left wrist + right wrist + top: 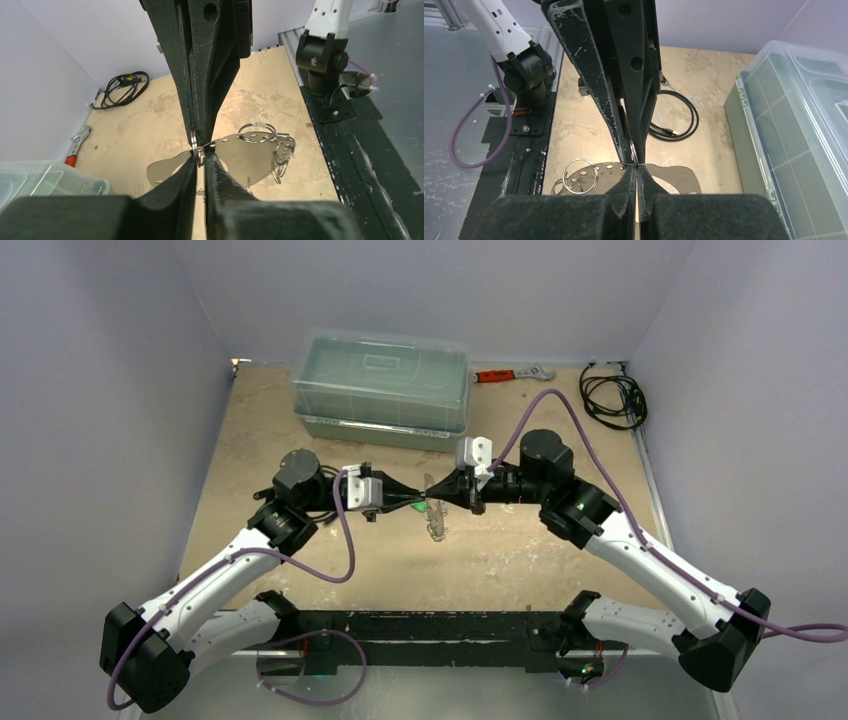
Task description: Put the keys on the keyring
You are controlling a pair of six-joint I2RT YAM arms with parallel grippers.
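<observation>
Right fingers pinch the keyring: silver loops, flat perforated tag.

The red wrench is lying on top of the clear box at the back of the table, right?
No. The red wrench lies on the table, beside the clear box at the back, not on top of it. The top external view shows it.

keyring shiny metal; table rough matt wood
</observation>
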